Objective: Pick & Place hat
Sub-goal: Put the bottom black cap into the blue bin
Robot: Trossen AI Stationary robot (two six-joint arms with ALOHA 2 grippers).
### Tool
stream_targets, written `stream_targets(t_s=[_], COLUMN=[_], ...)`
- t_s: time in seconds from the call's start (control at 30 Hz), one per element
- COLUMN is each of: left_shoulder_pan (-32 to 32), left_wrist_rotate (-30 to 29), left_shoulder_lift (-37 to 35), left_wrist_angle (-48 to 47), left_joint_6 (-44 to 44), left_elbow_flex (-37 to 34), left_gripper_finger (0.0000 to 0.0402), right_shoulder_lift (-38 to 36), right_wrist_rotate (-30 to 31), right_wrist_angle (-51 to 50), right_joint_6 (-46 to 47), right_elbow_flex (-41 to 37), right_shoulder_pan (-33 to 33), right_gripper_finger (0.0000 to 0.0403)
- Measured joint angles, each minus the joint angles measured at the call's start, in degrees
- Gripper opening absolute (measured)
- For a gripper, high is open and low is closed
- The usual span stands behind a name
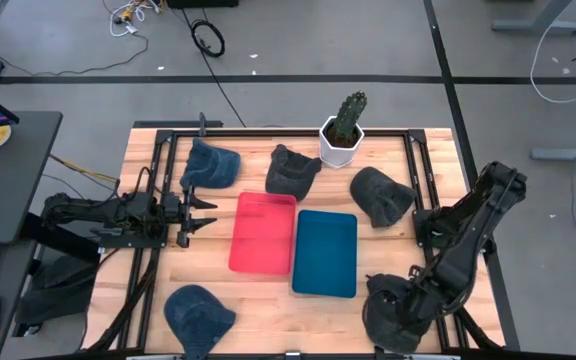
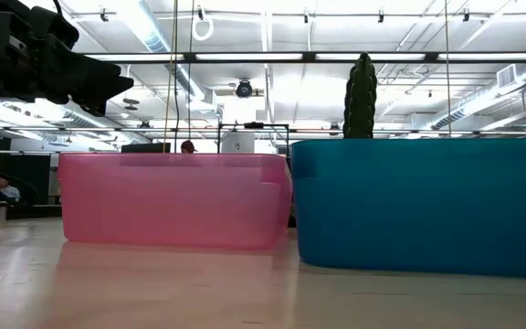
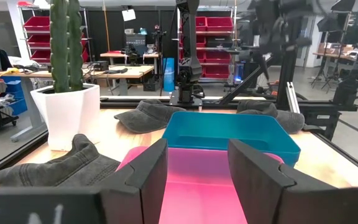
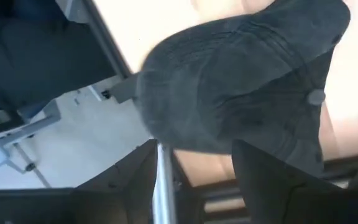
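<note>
A dark grey hat [image 4: 247,81] lies at the table's near right corner [image 1: 380,326], part of it over the black frame rail at the edge. My right gripper [image 4: 191,180] hangs just above it, pointing steeply down, open; I see no touch. Other hats lie on the wood: a blue one [image 1: 211,165] and two dark grey ones [image 1: 291,170] [image 1: 380,195] at the far side, another blue one [image 1: 198,315] at the near left. My left gripper [image 3: 197,180] waits at the table's left [image 1: 203,210], level and open, facing the trays.
A pink tray [image 1: 263,232] and a blue tray [image 1: 325,253] stand side by side mid-table. A cactus in a white pot [image 1: 343,130] stands at the far edge. Black frame rails [image 1: 418,170] run along the table's sides.
</note>
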Motion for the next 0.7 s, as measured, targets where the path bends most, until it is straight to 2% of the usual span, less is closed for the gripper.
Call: stream_targets(t_s=[0.23,0.37,0.7], left_shoulder_pan=[0.01,-0.01,0.0], left_wrist_rotate=[0.0,0.0,0.0], left_shoulder_lift=[0.0,0.0,0.0], left_wrist_angle=[0.0,0.0,0.0], left_joint_6=[0.0,0.0,0.02], left_elbow_flex=[-0.01,0.02,0.0], left_gripper_finger=[0.0172,0.0172,0.0172], right_shoulder_lift=[0.0,0.0,0.0], right_wrist_rotate=[-1.8,-1.7,-1.68], right_wrist_angle=[8.43,14.85,23.07], right_joint_6=[-1.25,-1.85,-0.52], right_elbow_flex=[-9.46,-12.32,-18.39], right_shoulder_pan=[0.02,0.06,0.91], right_gripper_finger=[0.0204,0.0198,0.0194])
